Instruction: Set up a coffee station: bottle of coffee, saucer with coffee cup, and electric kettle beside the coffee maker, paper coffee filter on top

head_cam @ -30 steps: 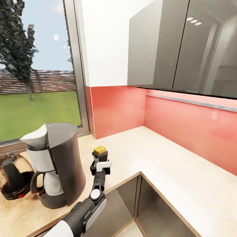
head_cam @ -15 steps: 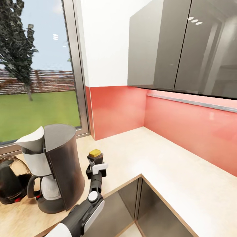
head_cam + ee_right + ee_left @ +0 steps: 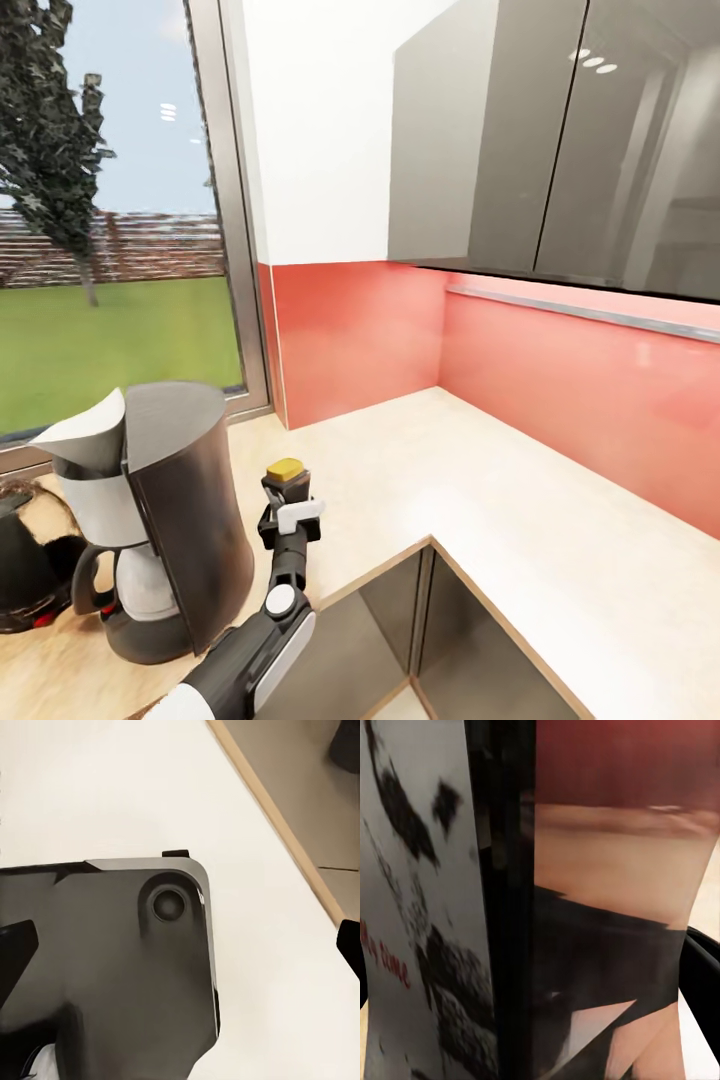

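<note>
Countertop (image 3: 520,500) runs beige under red backsplash (image 3: 560,370), left claw (image 3: 290,500) clenched round the bottle of coffee (image 3: 285,476)

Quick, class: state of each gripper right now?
Left gripper: closed on the coffee bottle, beside the coffee maker.
Right gripper: fingertips spread apart, nothing between them, so open.
</note>
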